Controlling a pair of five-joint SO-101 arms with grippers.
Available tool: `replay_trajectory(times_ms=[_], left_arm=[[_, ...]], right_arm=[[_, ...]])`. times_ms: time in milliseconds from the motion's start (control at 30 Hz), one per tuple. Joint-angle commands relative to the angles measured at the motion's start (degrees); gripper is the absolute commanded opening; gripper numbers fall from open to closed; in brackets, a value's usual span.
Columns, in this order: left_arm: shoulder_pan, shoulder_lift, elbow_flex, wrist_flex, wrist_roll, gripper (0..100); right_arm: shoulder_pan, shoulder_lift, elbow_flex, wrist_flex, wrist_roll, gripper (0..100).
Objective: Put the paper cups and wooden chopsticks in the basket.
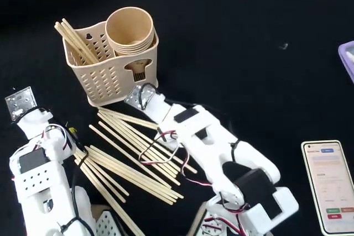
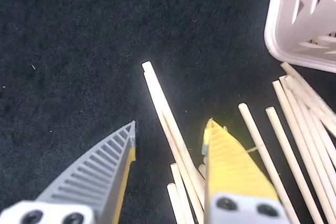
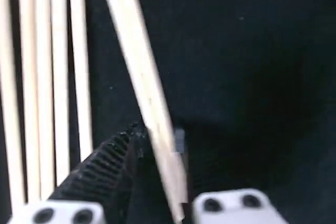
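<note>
On the black table [image 1: 249,53] two white robot arms sit side by side. The right arm [image 1: 221,147] stretches out toward the basket, and the left arm [image 1: 38,175] is low at the near corner. A cream basket [image 1: 110,78] with little holes in its walls stands upright at the far left. A stack of paper cups [image 1: 130,29] sits inside it, mouths up, filling one side. A few chopsticks lean in the other corner of the basket [image 1: 77,41], and their tips poke out over the rim. A phone [image 1: 331,183] lies flat near the right edge, well apart from the basket. Many loose chopsticks [image 1: 133,158] lie spread on the table between the two arms, just in front of the basket. The right claw [image 1: 141,96] is down beside the foot of the basket. Seen from its own wrist, the right claw [image 3: 156,132] is almost closed, and it has two pale sticks [image 3: 136,66] between its fingers, with more sticks [image 3: 52,77] lying flat beside it. The left claw [image 2: 170,127] is half open. It holds nothing, but a long chopstick [image 2: 163,108] lies on the table between its two fingers, and a corner of the basket [image 2: 304,24] is near.
</note>
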Motion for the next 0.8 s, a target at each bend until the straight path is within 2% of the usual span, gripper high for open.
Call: replay_trajectory(times_ms=[0,167,400,600,767], left_arm=[[-0.66,-0.62,-0.57,-0.62,0.53,22],[-0.66,-0.62,-0.57,-0.79,0.53,22],[-0.31,-0.62,-0.66,-0.88,0.53,22],[-0.31,-0.62,-0.84,-0.88,0.62,22],[-0.31,-0.62,-0.84,-0.88,0.62,22]], right_arm=[[0.70,0.13,-3.56,6.95,5.27,1.1],[6.51,-4.62,-6.02,18.55,9.41,1.0],[17.14,-15.69,-5.93,24.62,11.69,1.1],[17.76,-13.32,-6.20,26.20,11.52,1.4],[18.02,-7.60,-10.95,31.21,11.60,10.5]])
